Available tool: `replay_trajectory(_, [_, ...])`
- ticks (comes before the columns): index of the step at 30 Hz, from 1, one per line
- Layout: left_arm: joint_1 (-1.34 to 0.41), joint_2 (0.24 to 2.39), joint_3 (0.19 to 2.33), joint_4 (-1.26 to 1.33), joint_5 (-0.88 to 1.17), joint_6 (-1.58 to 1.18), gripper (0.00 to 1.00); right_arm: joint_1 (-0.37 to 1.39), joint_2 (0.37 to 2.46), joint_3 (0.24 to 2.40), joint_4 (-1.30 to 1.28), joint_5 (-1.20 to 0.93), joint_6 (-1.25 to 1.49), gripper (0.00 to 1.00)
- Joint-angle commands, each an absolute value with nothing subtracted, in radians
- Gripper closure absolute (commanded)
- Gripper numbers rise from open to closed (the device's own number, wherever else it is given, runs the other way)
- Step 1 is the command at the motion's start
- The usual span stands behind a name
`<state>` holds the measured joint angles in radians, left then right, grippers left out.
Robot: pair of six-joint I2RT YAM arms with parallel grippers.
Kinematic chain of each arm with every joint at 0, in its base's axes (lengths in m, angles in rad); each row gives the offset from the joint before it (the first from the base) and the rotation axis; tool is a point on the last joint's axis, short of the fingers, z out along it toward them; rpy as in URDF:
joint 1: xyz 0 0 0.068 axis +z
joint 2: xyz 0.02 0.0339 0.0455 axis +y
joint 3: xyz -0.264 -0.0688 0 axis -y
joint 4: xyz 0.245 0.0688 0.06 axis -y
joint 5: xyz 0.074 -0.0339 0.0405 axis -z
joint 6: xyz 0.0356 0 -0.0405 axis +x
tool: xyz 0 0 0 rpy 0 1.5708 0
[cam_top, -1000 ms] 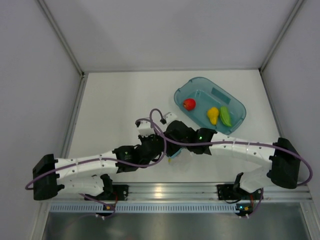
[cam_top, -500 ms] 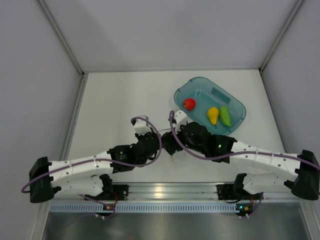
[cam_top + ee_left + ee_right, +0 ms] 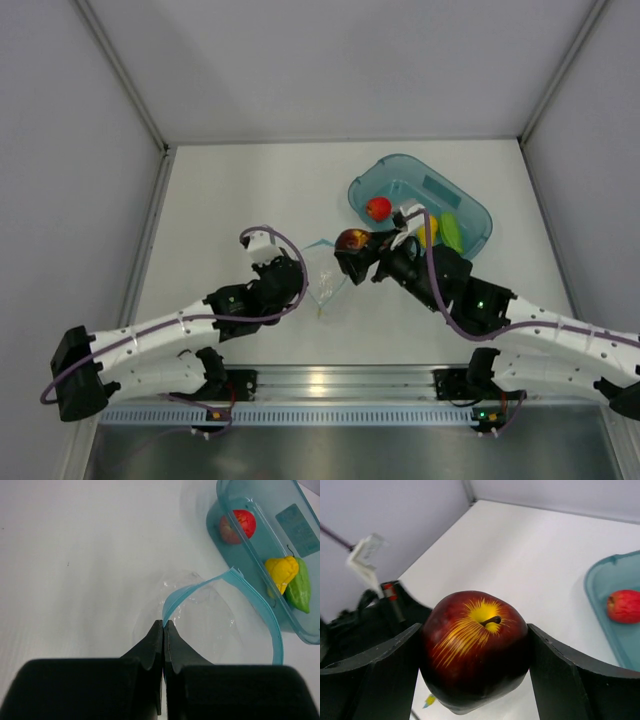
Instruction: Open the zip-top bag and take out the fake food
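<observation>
The zip-top bag (image 3: 200,622) hangs from my left gripper, clear and crinkly, its light blue zip strip (image 3: 260,612) arching open. My left gripper (image 3: 164,623) is shut on one end of that strip; from above it (image 3: 303,276) sits at the bag's (image 3: 326,283) left edge. My right gripper (image 3: 474,672) is shut on a dark maroon apple (image 3: 472,660) with a yellow top, held above the table (image 3: 352,242) just right of the bag. The rest of the fake food, a red piece (image 3: 378,208), a yellow one (image 3: 427,230) and a green one (image 3: 451,233), lies in the teal tray.
The teal translucent tray (image 3: 476,212) stands at the back right, just beyond the right gripper, and shows in the left wrist view (image 3: 220,527) and the right wrist view (image 3: 600,582). Grey walls enclose the white table (image 3: 230,200) on three sides.
The right gripper has come out from over the bag and moved up and right with the maroon apple. The left arm has drawn back left, still holding the zip strip, leaving the bag exposed.
</observation>
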<state>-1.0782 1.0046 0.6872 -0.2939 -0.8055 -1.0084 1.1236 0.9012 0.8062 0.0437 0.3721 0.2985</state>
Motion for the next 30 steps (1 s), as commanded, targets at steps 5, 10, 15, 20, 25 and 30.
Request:
replay_trajectory(5, [-0.965, 0.896, 0.707, -0.379, -0.770, -0.963, 1.00, 0.797, 0.926, 0.919, -0.145, 0.407, 0.426, 0.69])
replay_trajectory(10, [-0.899, 0.804, 0.739, -0.460, -0.762, -0.913, 1.00, 0.513, 1.072, 0.972, -0.231, 0.298, 0.423, 0.65])
replay_trajectory(15, [-0.885, 0.755, 0.821, -0.557, -0.791, -0.839, 1.00, 0.399, 1.322, 1.112, -0.275, 0.215, 0.361, 0.61])
replay_trajectory(20, [-0.882, 0.736, 0.891, -0.650, -0.854, -0.795, 1.00, 0.342, 1.549, 1.257, -0.297, 0.199, 0.327, 0.51])
replay_trajectory(25, [-0.874, 0.726, 0.900, -0.702, -0.914, -0.790, 1.00, 0.325, 1.713, 1.385, -0.366, 0.218, 0.301, 0.17])
replay_trajectory(30, [-0.850, 0.723, 0.916, -0.755, -0.969, -0.788, 1.00, 0.325, 1.727, 1.447, -0.417, 0.247, 0.284, 0.01])
